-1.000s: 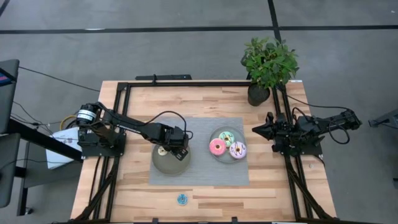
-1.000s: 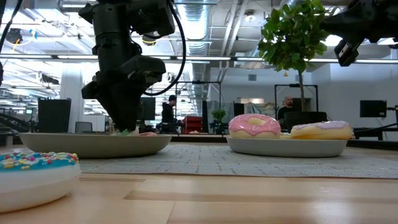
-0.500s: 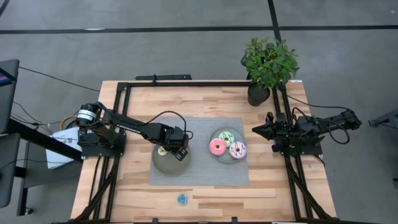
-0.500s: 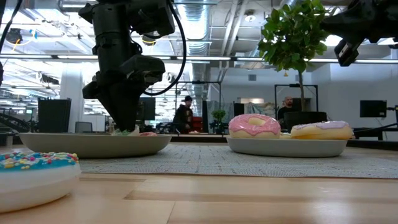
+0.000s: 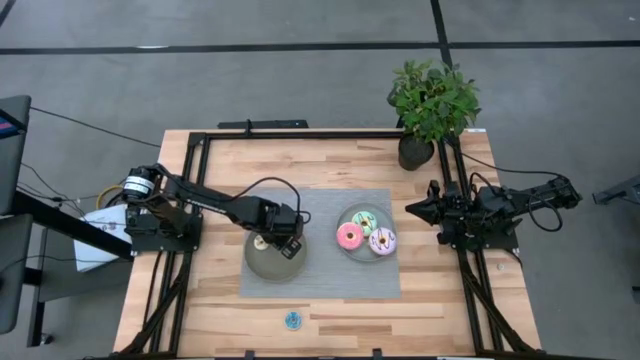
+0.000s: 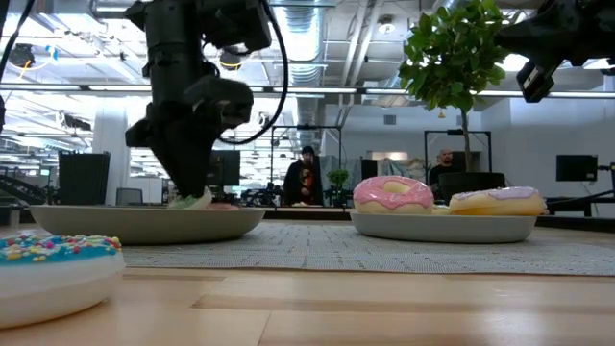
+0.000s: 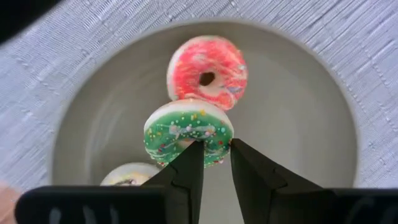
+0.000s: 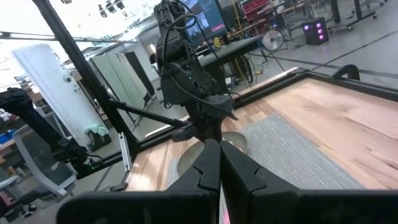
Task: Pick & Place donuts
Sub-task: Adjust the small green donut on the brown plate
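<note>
Here the left claw (image 7: 214, 158) is down inside the left grey-green plate (image 7: 311, 124) and pinched narrow on the near rim of the tiny green donut (image 7: 188, 132), one finger outside the ring and the other seemingly at its hole. The donut lies directly ahead of the fingertips, tilted with its far edge raised, so any lift looks to be straight up along the claw's own line. Just beyond it, touching or nearly so, sits the tiny red donut (image 7: 207, 70), and a tiny cream donut (image 7: 127, 174) peeks out beside the claw's finger. In the low view the green donut shows as a pale sliver at the claw tip, at about rim height; whether it is clear of the plate I cannot tell. The other plate (image 5: 366, 251) with the pink donut (image 5: 349, 236) and a green and a lilac one lies across the grey mat (image 5: 330, 280) toward the right arm. The right claw (image 5: 412, 210) waits fully closed and empty at the table's right edge (well apart from every donut), so the left arm is plainly the nearer. A tiny blue donut (image 5: 292, 320) rests alone near the table's (image 5: 330, 160) front edge.
</note>
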Robot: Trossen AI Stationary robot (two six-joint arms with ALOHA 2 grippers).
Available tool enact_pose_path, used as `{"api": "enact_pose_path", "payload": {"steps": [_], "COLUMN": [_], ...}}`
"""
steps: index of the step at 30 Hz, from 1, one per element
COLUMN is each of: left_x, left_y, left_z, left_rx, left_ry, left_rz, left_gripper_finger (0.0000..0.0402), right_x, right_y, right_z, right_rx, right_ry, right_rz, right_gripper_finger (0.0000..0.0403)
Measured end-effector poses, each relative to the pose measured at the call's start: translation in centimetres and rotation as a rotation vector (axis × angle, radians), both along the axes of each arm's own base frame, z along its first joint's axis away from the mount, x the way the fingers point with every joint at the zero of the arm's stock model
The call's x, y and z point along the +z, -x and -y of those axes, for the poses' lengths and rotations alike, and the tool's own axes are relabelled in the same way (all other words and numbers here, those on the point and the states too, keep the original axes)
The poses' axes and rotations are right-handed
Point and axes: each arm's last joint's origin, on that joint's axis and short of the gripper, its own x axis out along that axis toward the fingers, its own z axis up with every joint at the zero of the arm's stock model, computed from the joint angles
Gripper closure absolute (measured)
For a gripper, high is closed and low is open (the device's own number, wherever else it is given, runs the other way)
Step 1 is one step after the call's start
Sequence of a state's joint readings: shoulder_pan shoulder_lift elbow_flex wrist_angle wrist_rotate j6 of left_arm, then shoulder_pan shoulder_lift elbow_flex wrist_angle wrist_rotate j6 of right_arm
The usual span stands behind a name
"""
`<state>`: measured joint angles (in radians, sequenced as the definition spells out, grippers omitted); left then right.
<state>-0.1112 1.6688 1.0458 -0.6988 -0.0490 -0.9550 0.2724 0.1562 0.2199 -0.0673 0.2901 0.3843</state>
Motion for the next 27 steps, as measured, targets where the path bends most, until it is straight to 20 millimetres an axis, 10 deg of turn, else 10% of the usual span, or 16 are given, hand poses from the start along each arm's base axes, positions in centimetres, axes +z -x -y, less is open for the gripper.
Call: {"api": "enact_pose_path", "payload": {"steps": [11, 27], "left_x": [2.0, -0.7], "left_y": [0.3, -0.8], "left_z": [-0.1, 0.1], "left_rx": [-0.043, -0.06], "left_ry": [-0.024, -0.015], "left_rz": [-0.114, -0.185], "left_gripper_finger": [0.0331, 0.0331], "right_x": [0.0, 0.0], "right_y": [0.0, 0.0], "right_z": [0.0, 0.0], "right_rx": [0.0, 0.0], "right_ry": [0.0, 0.0], "right_rz": [0.0, -0.001], "right_gripper_finger": [0.0403, 0.0403]}}
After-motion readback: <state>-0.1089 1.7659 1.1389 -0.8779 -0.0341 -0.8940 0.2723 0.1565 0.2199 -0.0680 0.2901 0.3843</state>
